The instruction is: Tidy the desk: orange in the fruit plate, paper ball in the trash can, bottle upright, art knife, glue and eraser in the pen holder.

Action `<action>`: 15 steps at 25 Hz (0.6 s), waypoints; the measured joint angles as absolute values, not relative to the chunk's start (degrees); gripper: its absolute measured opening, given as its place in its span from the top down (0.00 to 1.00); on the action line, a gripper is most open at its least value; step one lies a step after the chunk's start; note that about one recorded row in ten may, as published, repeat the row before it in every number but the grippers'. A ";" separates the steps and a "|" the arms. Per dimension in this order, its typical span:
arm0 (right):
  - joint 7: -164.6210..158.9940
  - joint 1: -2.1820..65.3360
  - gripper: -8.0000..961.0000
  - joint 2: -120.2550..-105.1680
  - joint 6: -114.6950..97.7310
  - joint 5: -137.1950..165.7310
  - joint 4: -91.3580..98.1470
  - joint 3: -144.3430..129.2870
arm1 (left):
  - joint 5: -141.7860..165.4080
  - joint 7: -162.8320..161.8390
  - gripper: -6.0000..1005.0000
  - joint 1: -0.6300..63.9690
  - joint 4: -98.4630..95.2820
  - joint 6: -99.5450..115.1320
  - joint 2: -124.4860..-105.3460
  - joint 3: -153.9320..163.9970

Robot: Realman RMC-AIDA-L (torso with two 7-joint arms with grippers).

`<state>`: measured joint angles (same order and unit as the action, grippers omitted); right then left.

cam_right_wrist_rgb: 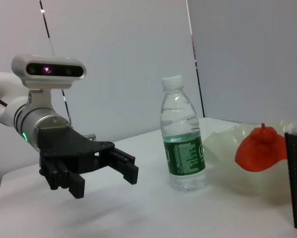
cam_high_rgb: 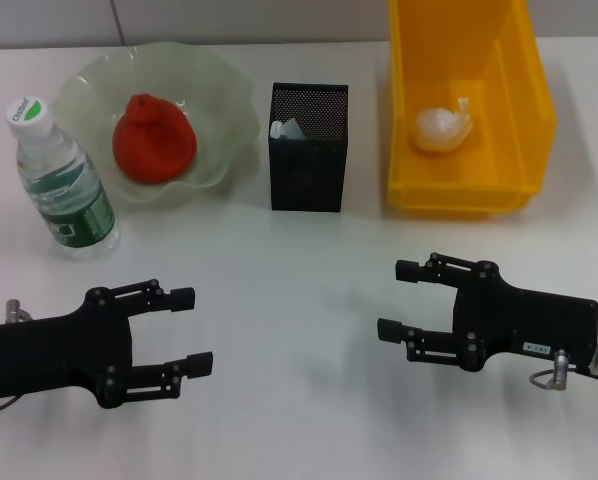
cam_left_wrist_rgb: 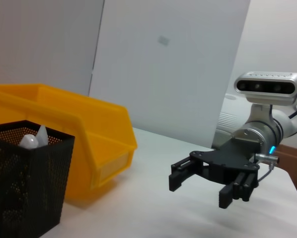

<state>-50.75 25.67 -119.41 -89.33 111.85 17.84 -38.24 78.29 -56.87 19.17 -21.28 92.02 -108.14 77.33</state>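
Note:
The orange (cam_high_rgb: 155,138) lies in the pale green fruit plate (cam_high_rgb: 219,110) at the back left; the right wrist view shows the orange (cam_right_wrist_rgb: 260,149) too. The bottle (cam_high_rgb: 61,180) stands upright left of the plate, also seen as the bottle (cam_right_wrist_rgb: 183,144). A black mesh pen holder (cam_high_rgb: 308,147) holds pale items whose kind I cannot tell. The paper ball (cam_high_rgb: 441,128) rests in the yellow trash can (cam_high_rgb: 519,100). My left gripper (cam_high_rgb: 191,331) is open low on the left, and my right gripper (cam_high_rgb: 396,299) is open low on the right; both hold nothing.
White walls stand behind the table. In the left wrist view the pen holder (cam_left_wrist_rgb: 24,178) sits in front of the yellow bin (cam_left_wrist_rgb: 104,144), with the right gripper (cam_left_wrist_rgb: 203,186) farther off. The left gripper (cam_right_wrist_rgb: 101,171) shows in the right wrist view.

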 joint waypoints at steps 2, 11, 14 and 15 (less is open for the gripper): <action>-50.75 25.79 0.20 -119.38 -89.41 111.84 17.84 -38.27 | 78.68 -57.19 0.22 19.53 -21.16 92.37 -107.91 77.28; -50.34 25.84 0.20 -119.35 -90.23 112.15 17.84 -38.32 | 78.78 -57.22 0.22 19.69 -21.36 92.91 -107.65 77.68; -50.30 25.84 0.20 -119.30 -90.57 112.16 17.84 -38.32 | 78.78 -57.22 0.22 19.69 -21.36 92.90 -107.66 77.77; -50.27 25.84 0.20 -119.25 -90.74 112.17 17.85 -38.33 | 78.78 -57.22 0.22 19.69 -21.36 92.90 -107.66 77.77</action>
